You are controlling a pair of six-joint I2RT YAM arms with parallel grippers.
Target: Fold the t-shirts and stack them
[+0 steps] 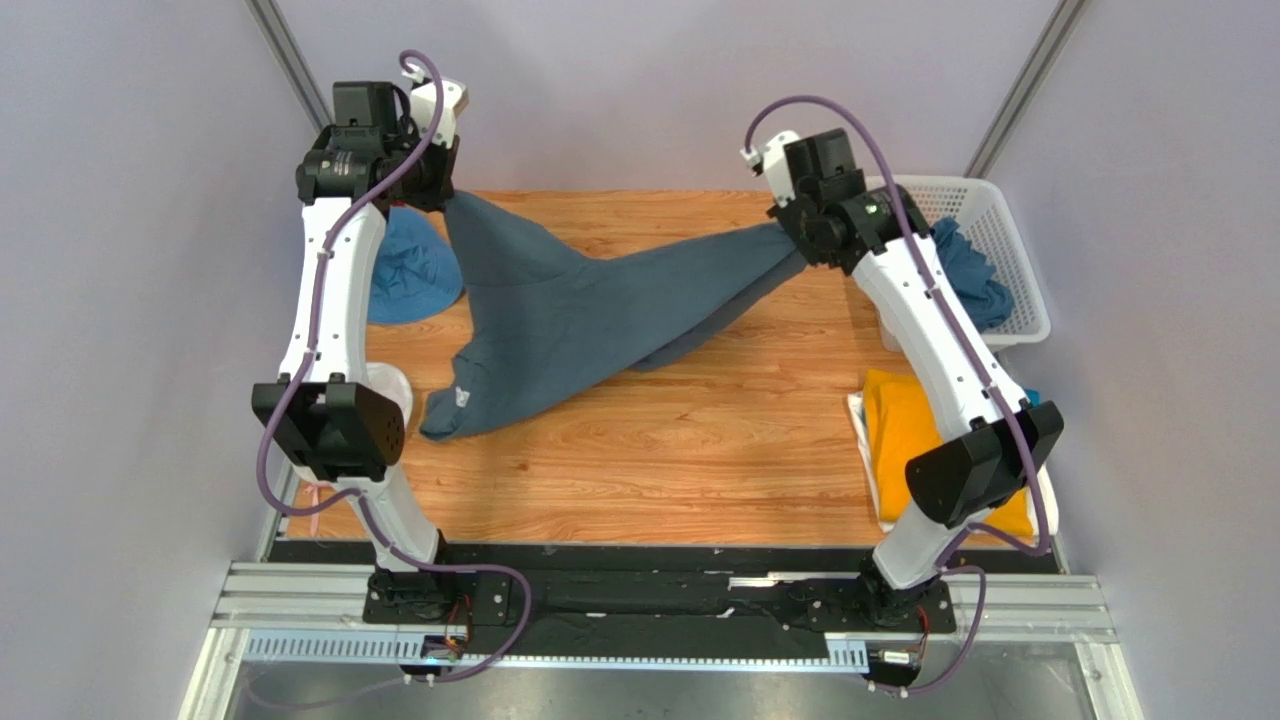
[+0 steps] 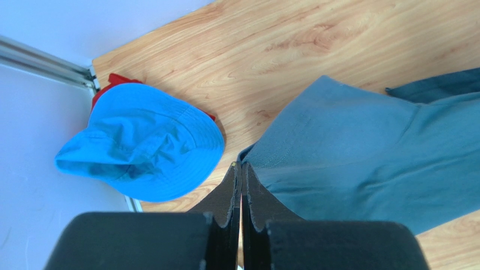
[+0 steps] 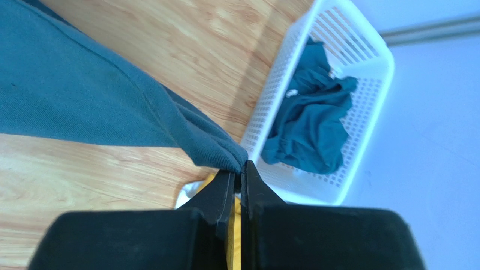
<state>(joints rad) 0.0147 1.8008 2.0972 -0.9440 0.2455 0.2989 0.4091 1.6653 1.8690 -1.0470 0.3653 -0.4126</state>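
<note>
Both claws pinch cloth: left gripper [image 2: 241,169] pressed together on one edge of the slate-blue t-shirt [image 1: 586,315], right gripper [image 3: 241,170] pressed together on a far corner of the same shirt. Wooden table [image 1: 721,450] fills the middle of the overhead frame. Shirt hangs stretched between the two claws across the upper part of that frame, its lower end with the collar tag sagging onto the wood left of centre. It is twisted, not flat. White basket [image 1: 1034,318] sits at upper right, with another dark t-shirt [image 3: 310,129] crumpled inside. Mustard-yellow t-shirt [image 1: 906,435] lies folded at right on something white, partly behind the right arm. Blue hat [image 2: 146,146] rests at upper left, just beside the left claw and the hanging cloth. Judged step: spreading the shirt before folding. To do it well, both pinches should hold even tension, come down level and together, and drag the body toward the bare centre so the twist falls out. Risks: brushing the hat, or draping over the yellow shirt.
</note>
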